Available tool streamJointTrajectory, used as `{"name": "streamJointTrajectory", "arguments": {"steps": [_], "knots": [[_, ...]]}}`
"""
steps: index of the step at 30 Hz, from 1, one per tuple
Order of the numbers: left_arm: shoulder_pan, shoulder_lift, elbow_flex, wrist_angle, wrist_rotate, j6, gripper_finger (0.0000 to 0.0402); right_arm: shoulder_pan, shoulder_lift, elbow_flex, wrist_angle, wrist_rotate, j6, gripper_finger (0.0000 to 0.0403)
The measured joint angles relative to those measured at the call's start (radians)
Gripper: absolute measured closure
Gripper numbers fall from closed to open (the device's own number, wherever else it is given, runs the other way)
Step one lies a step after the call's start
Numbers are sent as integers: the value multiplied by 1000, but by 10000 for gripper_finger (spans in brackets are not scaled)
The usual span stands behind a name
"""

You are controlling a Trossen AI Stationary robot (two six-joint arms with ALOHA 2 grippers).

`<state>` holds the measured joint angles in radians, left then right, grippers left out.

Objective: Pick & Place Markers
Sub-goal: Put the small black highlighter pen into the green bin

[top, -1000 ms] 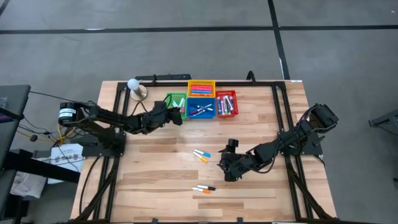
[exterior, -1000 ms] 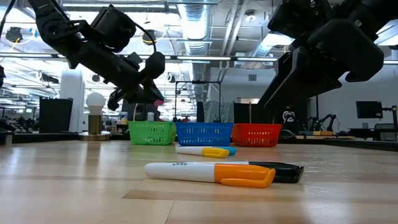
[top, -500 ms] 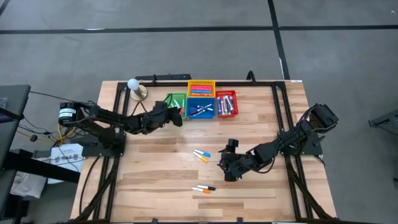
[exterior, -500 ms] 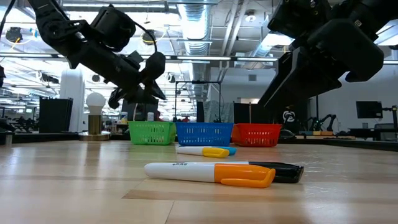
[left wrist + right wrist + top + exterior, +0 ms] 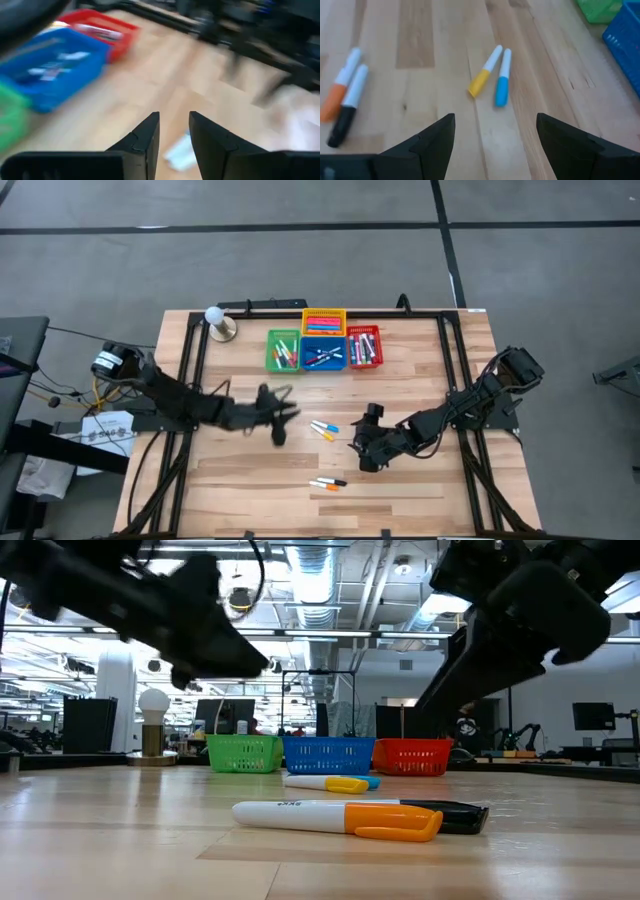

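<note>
**Most markers in baskets; four left on the table**

Seen from above, a wooden table [image 5: 420, 370] fills the middle of the frame, with a dark robot arm at each side. Near the top centre sit four small baskets: a green basket [image 5: 282, 350], a blue basket [image 5: 324, 354] and a red basket [image 5: 365, 347] in a row, with a yellow basket [image 5: 324, 321] just above the blue one. Each holds markers of mixed colours.

Four markers lie loose on the bare wood. Just below the centre of the frame, a yellow-capped marker [image 5: 322, 432] and a blue-capped marker [image 5: 327, 425] lie side by side, touching or nearly so. Lower down, near the bottom centre, an orange-capped marker [image 5: 322, 484] and a black-capped marker [image 5: 333, 481] lie together in the same way. These four appear to be what remains to be picked up and placed.

The left gripper [image 5: 280, 423] is left of centre, near the yellow and blue pair. It is blurred; its wrist view shows the fingers a little apart with nothing between them. The right gripper [image 5: 362, 448] hangs right of centre, between the two pairs, its jaws spread wide and empty; its wrist view looks across all four loose markers.

A white ball on a small stand [image 5: 215, 321] is at the table's upper left.
</note>
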<state>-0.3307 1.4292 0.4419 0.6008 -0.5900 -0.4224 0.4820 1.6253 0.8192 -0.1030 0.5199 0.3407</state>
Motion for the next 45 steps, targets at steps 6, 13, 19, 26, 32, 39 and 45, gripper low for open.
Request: {"name": "streamJointTrajectory", "arguments": {"steps": [6, 13, 19, 26, 32, 39, 45], "knots": [[-216, 64, 4, 87, -29, -30, 298, 2, 0, 0, 116, -57, -1, 132], [-337, 283, 152, 133, -34, -28, 298, 17, 0, 0, 186, -117, 0, 132], [-375, 403, 263, 133, -34, 57, 298, 113, 0, 0, 194, -139, -8, 132], [-390, 441, 294, 134, -34, 214, 298, 226, 63, 0, 267, -93, -55, 132], [-379, 439, 294, 141, -35, 209, 298, 203, 172, 0, 396, -111, -136, 132], [-358, 439, 294, 141, -34, 206, 298, 144, 180, 0, 407, -257, -132, 132], [-356, 439, 294, 141, -34, 205, 298, 129, 180, 0, 406, -258, -151, 132]]}}
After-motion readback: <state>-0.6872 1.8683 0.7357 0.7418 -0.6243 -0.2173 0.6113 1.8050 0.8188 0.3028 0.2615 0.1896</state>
